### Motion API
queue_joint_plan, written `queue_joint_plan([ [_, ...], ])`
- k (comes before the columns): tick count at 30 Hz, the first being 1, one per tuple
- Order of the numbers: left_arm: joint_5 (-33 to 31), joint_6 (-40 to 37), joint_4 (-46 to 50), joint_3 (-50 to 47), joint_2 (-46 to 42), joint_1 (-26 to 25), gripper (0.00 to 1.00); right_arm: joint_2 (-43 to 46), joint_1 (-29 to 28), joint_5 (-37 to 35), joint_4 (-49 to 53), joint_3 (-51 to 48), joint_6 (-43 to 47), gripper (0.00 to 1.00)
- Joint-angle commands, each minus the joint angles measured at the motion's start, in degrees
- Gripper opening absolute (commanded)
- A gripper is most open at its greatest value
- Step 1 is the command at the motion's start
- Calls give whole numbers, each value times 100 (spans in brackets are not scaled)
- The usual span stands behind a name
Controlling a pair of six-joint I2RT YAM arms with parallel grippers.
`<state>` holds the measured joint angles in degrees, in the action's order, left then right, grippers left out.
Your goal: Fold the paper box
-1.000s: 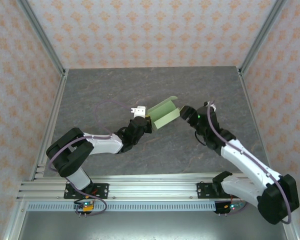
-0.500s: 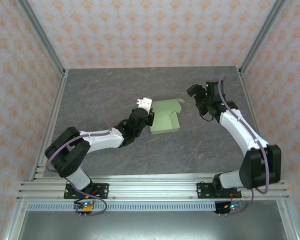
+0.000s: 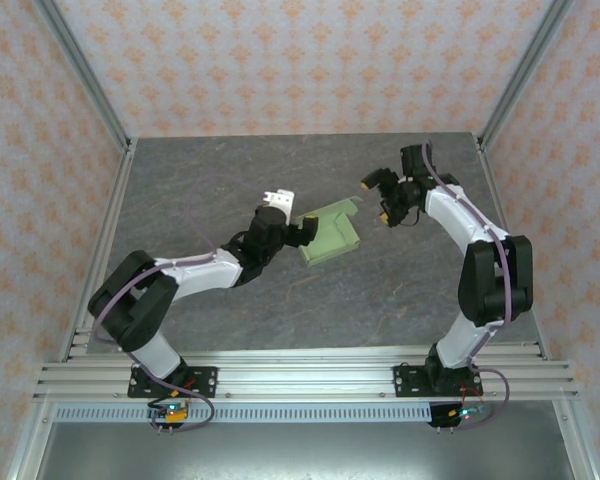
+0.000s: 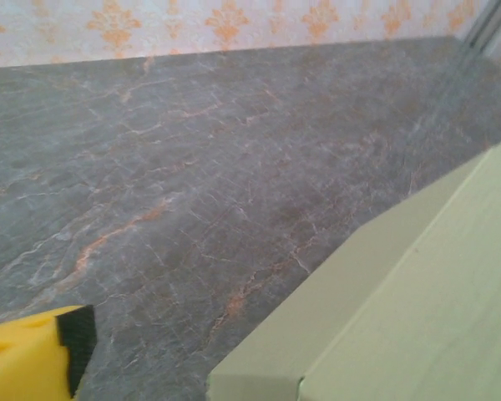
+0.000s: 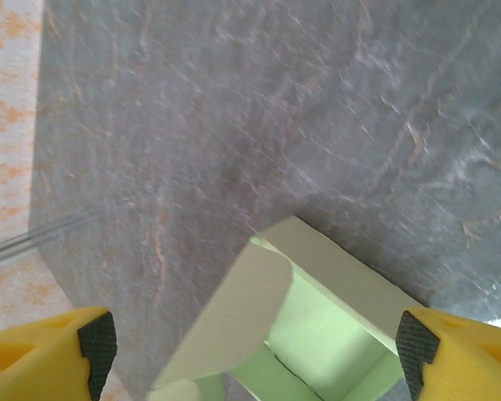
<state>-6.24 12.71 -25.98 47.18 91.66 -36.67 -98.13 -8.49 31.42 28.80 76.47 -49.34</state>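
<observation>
1. Top external view: your paper box (image 3: 332,238) lies on the counter (image 3: 200,190) near the middle, between the two arms. As far as you can see, nothing grips it.
2. The left end effector (image 3: 298,226) sits right at the box's left edge. In the left wrist view its yellow finger (image 4: 25,355) stands clear of the box (image 4: 417,309), with bare counter between them. Going by that finger, I judge the jaws spread and not pinching the cardboard.
3. The right end effector (image 3: 376,200) hangs near the box's far right corner, apart from it, spread wide and empty. In the right wrist view (image 5: 255,347) its pads (image 5: 96,342) sit at the picture's edges, with the box (image 5: 309,334) below and between them.
4. Done, by my reading: the sheet is already a body. The right wrist view shows walls standing around a hollow green inside.
5. Left to do: that end is open, and a flap (image 5: 225,309) stands loose at the mouth. It needs folding over and tucking in. You cannot tell how the opposite end is closed.
6. I would put you past the halfway mark. Expect to take hold of the box again before closing it.
</observation>
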Motion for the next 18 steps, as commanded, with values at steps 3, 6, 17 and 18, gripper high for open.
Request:
queue_joint_plan([
  [3, -623, 1407, 592, -348, -1351, 273, 100, -614, 128, 165, 780, 946, 501, 89],
  [6, -850, 2832, 1653, -124, -1556, 451, 100, -1049, 128, 527, 984, 1420, 603, 90],
  [17, 569, 5254, 1987, 748, -386, 574, 94, -1656, -155, 1103, 1279, 2033, 785, 85],
  [18, 675, 5390, 1926, 804, -256, 575, 93, -1641, -192, 1120, 1281, 1998, 778, 85],
])
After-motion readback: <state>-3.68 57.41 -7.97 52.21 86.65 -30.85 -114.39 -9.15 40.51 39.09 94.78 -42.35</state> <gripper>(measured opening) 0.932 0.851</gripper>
